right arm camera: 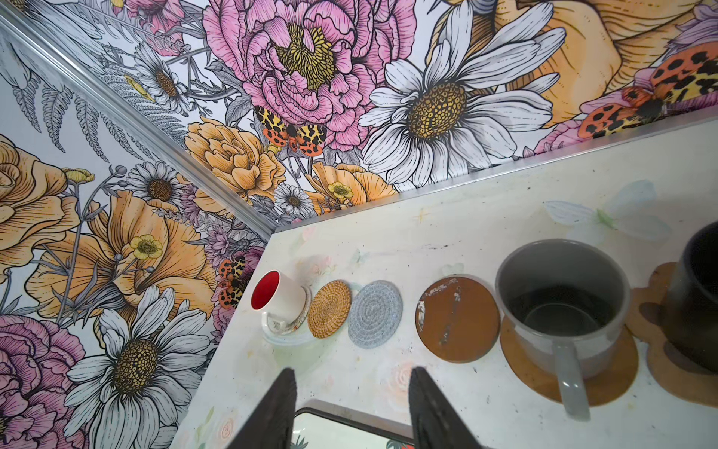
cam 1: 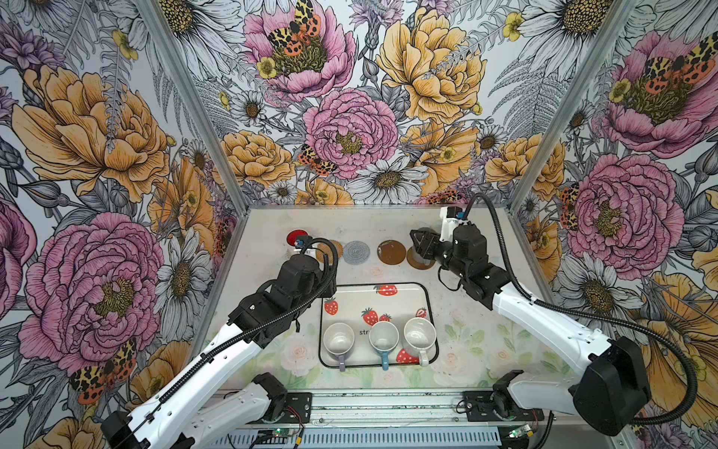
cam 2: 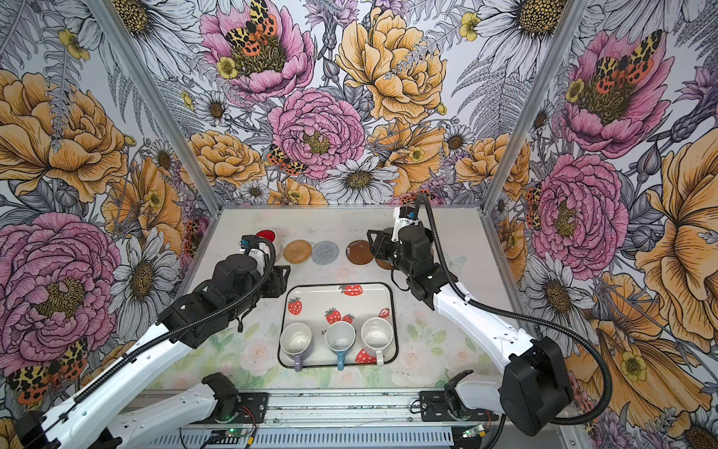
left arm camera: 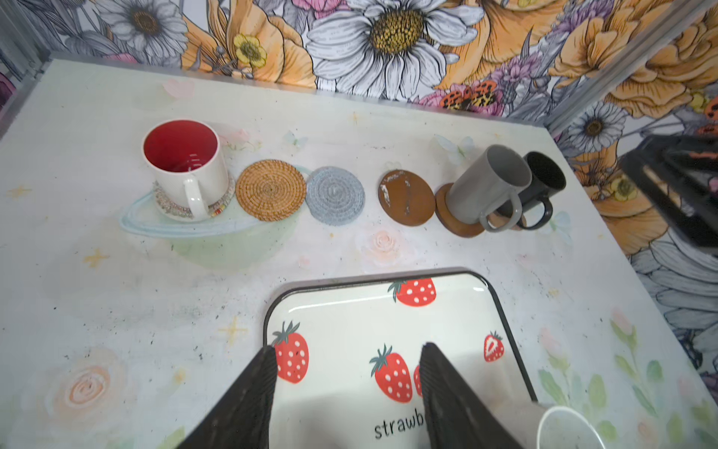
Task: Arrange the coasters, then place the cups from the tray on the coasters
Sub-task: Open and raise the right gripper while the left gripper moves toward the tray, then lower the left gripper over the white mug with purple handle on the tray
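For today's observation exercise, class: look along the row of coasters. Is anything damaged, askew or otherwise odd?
The bare brown disc coaster, between the grey woven coaster and the grey mug, looks damaged: whitish scrapes streak its top. Nothing looks spilled or tipped.

One word can be partly read. In the left wrist view, the black lowercase letters "strawb" are printed on the cream floor of the tray (left arm camera: 349,311), and the rest of the word is hidden. In a top view, only "str" is shown on the tray (cam 1: 361,297).
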Controlling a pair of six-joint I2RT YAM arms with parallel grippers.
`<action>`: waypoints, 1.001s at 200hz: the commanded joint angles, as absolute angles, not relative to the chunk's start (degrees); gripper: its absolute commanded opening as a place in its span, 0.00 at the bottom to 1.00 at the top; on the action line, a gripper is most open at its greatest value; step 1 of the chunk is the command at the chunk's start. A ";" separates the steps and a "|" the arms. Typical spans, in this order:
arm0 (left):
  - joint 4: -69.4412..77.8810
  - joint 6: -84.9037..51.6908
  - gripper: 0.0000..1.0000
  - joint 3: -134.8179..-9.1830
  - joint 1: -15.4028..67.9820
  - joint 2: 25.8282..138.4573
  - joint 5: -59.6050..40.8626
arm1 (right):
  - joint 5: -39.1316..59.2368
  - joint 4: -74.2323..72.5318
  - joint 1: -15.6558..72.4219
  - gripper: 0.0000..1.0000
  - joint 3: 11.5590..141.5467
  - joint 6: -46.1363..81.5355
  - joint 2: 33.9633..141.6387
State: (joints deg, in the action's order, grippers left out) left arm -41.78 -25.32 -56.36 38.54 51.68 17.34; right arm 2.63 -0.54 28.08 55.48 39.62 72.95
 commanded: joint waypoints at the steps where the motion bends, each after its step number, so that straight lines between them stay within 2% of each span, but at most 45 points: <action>1: -49.78 -23.31 0.60 -58.83 39.11 49.86 10.89 | 1.55 -2.21 28.29 0.49 54.66 39.11 71.48; 39: -59.65 -23.31 0.59 -62.95 39.83 48.19 8.46 | 2.22 -2.33 28.30 0.48 54.67 39.27 72.07; 124: -64.95 -31.69 0.57 -54.23 46.44 42.15 4.84 | 2.22 -2.31 28.30 0.48 54.89 39.32 73.46; 200: -64.94 -43.58 0.57 -47.72 60.96 43.73 10.35 | 1.41 -1.59 28.30 0.48 55.35 39.06 74.55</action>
State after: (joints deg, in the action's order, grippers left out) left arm -64.51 -37.71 -48.84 57.01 42.92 6.90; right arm 2.61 -0.69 28.08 55.16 39.59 73.97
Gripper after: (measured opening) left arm 0.569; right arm 0.481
